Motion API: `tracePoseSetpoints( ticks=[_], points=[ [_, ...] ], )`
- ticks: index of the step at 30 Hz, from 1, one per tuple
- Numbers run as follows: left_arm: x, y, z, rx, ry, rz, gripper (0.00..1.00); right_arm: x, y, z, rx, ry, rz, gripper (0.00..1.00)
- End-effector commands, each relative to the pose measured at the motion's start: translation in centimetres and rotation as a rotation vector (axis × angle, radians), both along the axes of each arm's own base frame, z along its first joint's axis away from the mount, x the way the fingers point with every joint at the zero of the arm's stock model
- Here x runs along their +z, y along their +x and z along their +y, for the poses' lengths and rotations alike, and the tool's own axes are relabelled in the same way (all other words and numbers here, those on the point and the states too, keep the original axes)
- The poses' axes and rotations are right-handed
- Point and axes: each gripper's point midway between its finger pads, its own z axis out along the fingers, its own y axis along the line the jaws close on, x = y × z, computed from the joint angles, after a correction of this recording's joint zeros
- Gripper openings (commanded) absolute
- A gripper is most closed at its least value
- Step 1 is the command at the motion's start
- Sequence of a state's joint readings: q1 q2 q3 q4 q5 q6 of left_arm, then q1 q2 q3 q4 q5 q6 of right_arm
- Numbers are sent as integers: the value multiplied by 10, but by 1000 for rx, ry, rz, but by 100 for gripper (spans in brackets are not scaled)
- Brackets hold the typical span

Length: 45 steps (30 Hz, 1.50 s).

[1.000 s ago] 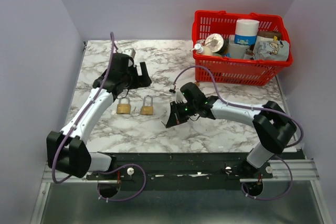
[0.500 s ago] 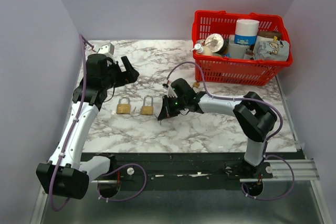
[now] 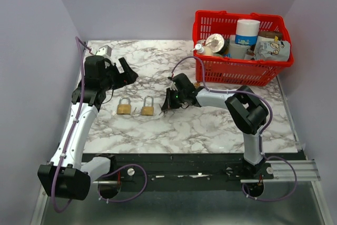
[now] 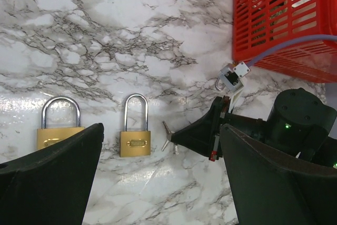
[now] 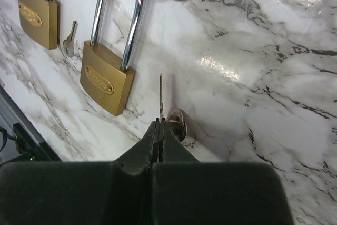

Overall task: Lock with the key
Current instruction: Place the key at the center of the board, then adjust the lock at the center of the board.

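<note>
A: What has changed in the last second?

B: The right gripper point(image 3: 166, 104) has moved down and toward the back of the desk. It was already close and is now just beside the right padlock point(image 3: 147, 110). The left gripper point(image 3: 126, 73) has drawn back toward the far left corner. Its fingers are spread wide with nothing between them.

A: And the key?

B: The key point(image 4: 168, 136) is pinched in the right fingers point(image 5: 155, 133), which are closed tight on its head. The blade sticks out ahead, edge-on, close to the padlock's brass body but not touching it.

A: So is it locked yet?

B: No. The keyhole cannot be seen from any view, so the blade probably needs lining up with the underside of the body. With the left arm away, nothing steadies the padlock, and it may skid when pushed.

A: Is the other padlock involved?

B: The left padlock point(image 3: 124, 108) lies untouched, with a spare key point(image 5: 69, 38) beside it.
</note>
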<state>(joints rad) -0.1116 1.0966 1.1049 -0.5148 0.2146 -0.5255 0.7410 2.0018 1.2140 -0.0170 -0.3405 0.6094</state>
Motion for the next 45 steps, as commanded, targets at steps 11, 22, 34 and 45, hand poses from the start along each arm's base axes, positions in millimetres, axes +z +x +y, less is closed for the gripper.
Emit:
tracePoseSetpoints(
  ticks=[11,22,34,45],
  points=[
    [5,-7,-3,-14,-46,-1,99,26,16,-8,16,-60,-130,50],
    [14,-5,-3,-8,-52,-33,99,55,53,-77,-51,-362,-456,69],
    [16,-8,-2,-13,-46,-45,99,22,73,-124,89,-490,-433,69],
    [11,-5,-2,-7,-48,-33,99,3,90,-119,150,-479,-390,69]
  ],
)
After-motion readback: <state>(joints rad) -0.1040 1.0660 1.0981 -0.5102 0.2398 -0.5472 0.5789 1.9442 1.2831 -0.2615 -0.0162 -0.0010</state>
